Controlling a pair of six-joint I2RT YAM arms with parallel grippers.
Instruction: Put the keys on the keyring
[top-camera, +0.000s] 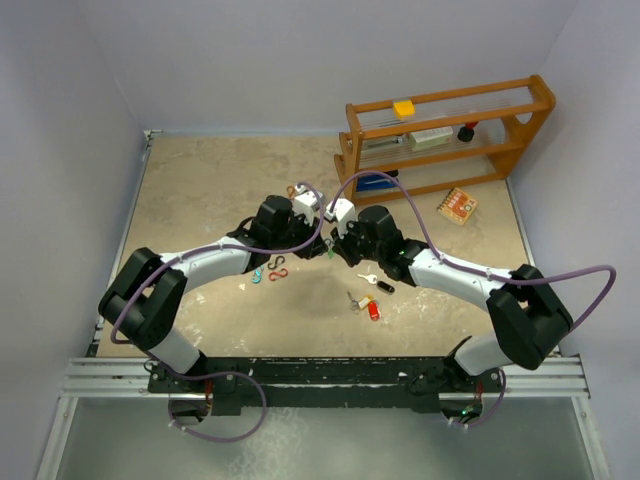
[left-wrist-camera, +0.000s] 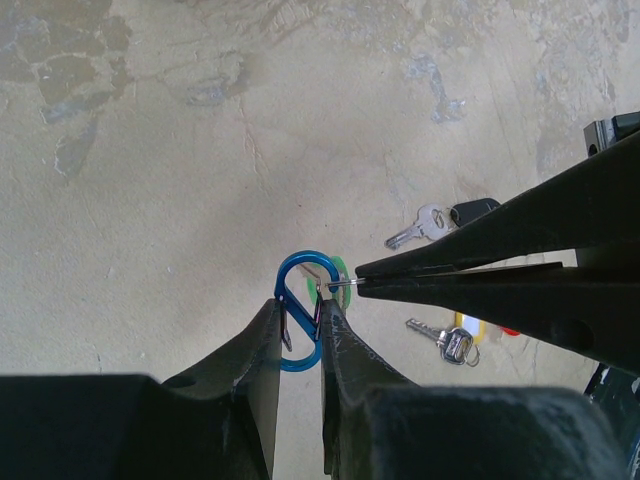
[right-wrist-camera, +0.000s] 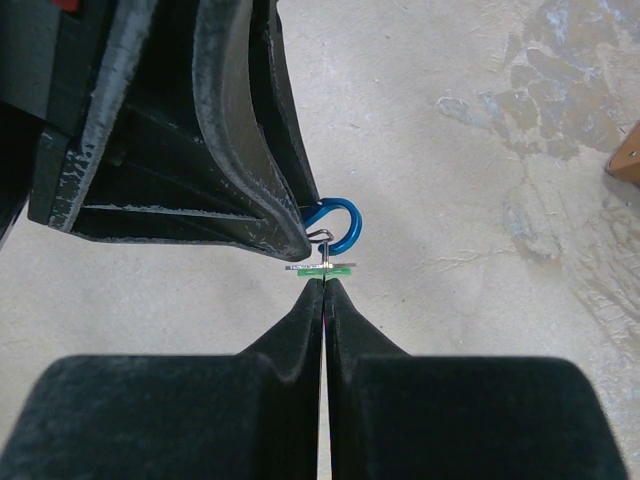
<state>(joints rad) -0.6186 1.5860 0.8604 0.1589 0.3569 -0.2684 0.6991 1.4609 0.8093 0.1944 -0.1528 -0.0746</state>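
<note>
Pinching the blue clip (right-wrist-camera: 350, 225) steady in the left claw (left-wrist-camera: 300, 312) above the worktop's (top-camera: 200, 190) middle lets the right claw (right-wrist-camera: 325, 281), clenched on the green-tagged key (right-wrist-camera: 325, 268), meet the clip's gate, presumably for threading.

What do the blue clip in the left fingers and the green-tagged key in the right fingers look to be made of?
Blue looped clip: probably anodised metal, judging by its smooth glossy coloured sheen; its thin gate is bare silver wire. Small green-tagged silver key: bright metal edge, likely steel; the green part looks like plastic, though too small to be sure.
</note>
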